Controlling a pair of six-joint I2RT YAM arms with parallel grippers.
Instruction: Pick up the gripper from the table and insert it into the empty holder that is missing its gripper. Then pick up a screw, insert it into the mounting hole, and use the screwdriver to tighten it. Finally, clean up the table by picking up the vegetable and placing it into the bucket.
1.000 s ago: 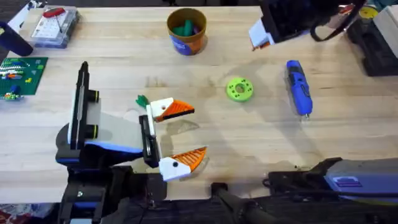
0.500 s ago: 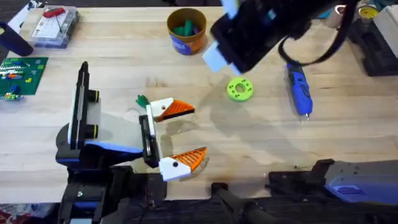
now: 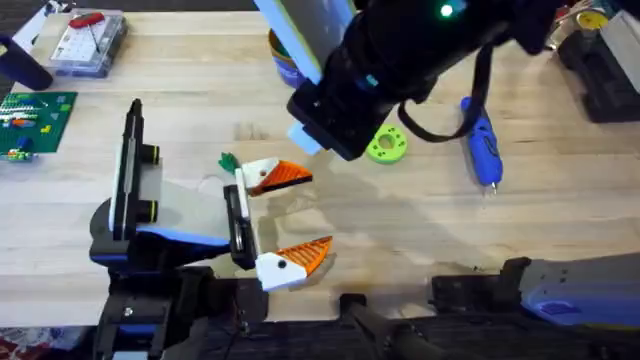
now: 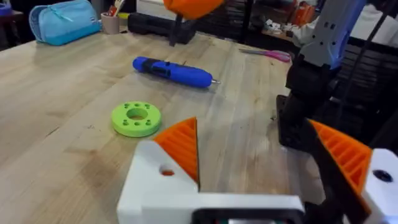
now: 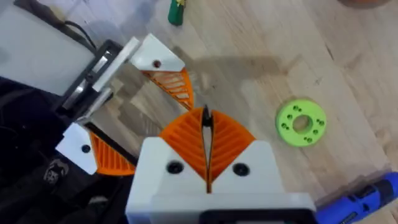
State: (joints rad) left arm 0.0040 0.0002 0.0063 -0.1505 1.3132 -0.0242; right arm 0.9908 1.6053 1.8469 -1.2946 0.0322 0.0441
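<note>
My left gripper (image 3: 298,214) rests low over the near-left table, its white fingers with orange pads spread open and nothing between them (image 4: 261,155). My right arm hangs high over the table's middle, large and dark, covering most of the orange-yellow bucket (image 3: 280,58). The right gripper (image 5: 206,146) has its orange pads pressed shut, hovering above the left gripper's fingers (image 5: 155,62). The lime-green ring lies flat mid-table. Right of it lies the blue screwdriver (image 3: 480,140) (image 4: 174,70). The holder and the loose gripper are out of view.
A small green piece (image 3: 228,162) (image 5: 177,11) lies just behind the left gripper's far finger. A clear parts box (image 3: 88,40) and a green board (image 3: 30,120) sit at the far left. Black equipment (image 3: 600,70) stands at the far right corner.
The right arm has swung from the far right leftward and nearer, now over the bucket and above the left gripper. The left arm, ring and screwdriver have not moved.
</note>
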